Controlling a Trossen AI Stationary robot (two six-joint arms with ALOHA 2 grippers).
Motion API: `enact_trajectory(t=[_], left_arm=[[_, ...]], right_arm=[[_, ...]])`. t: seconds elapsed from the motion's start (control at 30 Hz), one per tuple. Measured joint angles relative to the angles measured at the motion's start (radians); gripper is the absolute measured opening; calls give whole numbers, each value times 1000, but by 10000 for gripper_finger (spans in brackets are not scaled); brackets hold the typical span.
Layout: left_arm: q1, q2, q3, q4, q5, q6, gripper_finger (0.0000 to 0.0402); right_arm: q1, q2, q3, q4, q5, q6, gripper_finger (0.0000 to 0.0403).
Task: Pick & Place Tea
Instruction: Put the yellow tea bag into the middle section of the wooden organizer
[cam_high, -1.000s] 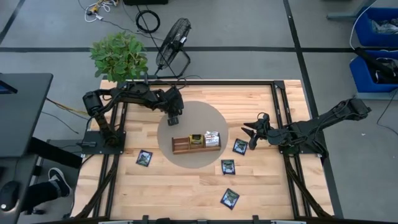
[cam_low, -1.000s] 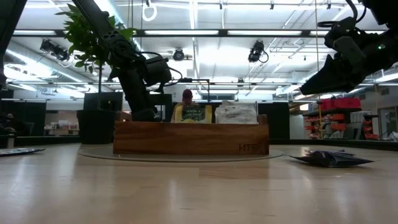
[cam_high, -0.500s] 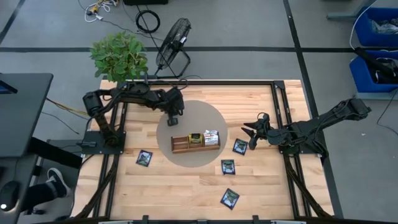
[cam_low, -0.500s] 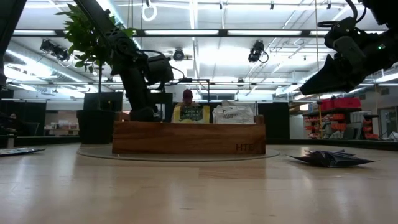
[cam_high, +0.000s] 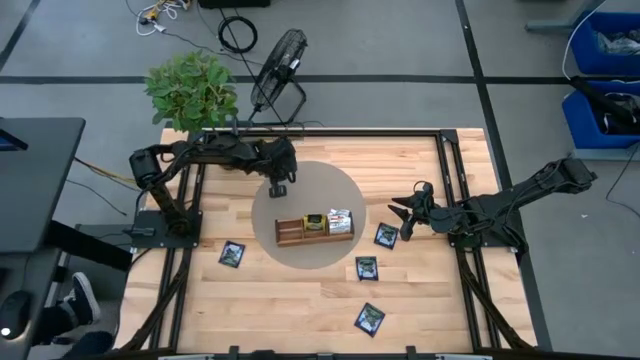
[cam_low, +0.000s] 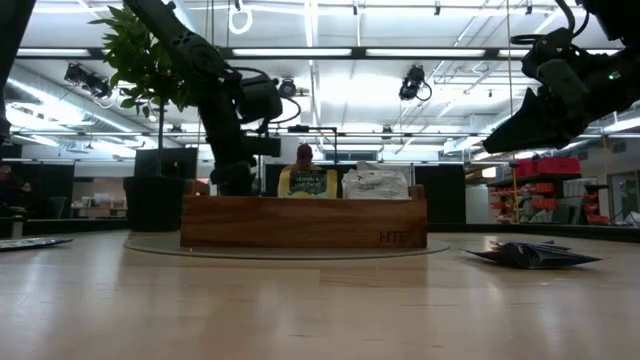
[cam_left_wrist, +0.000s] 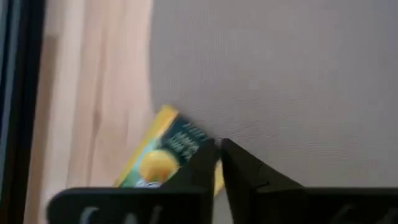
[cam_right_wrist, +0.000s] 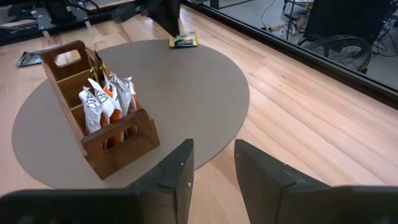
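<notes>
Table (cam_high: 300, 300): light wood, with a round grey mat (cam_high: 345, 190) at its centre.

Tray (cam_high: 290, 233): brown wooden, compartmented, on the mat. Yellow sachets (cam_low: 307, 182) stood in the middle compartment, white-and-orange sachets (cam_right_wrist: 102, 102) in the end one; the other end showed nothing in it.

Loose tea: four black sachets flat on the wood, one (cam_high: 232, 254) left of the mat, one (cam_high: 386, 235) just right of it, one (cam_high: 367, 268) below that, one (cam_high: 369, 318) near the front edge. One yellow sachet (cam_left_wrist: 163, 155) lay at the mat's far edge, partly on the wood.

Left gripper (cam_high: 279, 186): over the far edge of the mat, behind the tray. Fingers (cam_left_wrist: 249, 171) pressed almost together, tips at the yellow sachet's corner; whether they pinched it could not be told.

Right gripper (cam_high: 404, 220): above the wood right of the mat, just beside the nearest black sachet, fingers (cam_right_wrist: 177, 171) spread, holding nothing.

Plant (cam_high: 190, 90): on the table at the back left. Fan: on the floor beyond the table.
</notes>
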Motion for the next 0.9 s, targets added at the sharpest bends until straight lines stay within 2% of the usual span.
enact_trajectory(t=[0.23,0.43,0.57,0.9], left_arm=[[101,0,-1,9,213,7,141],[134,4,-1,15,226,91,218],[117,10,-3,46,215,195,234],[125,10,-2,49,164,223,225]], right_arm=[[0,0,0,-1,1,5,126],[0,0,0,-1,2,-6,126],[0,0,0,0,2,-5,126],[0,0,0,13,0,-13,126]])
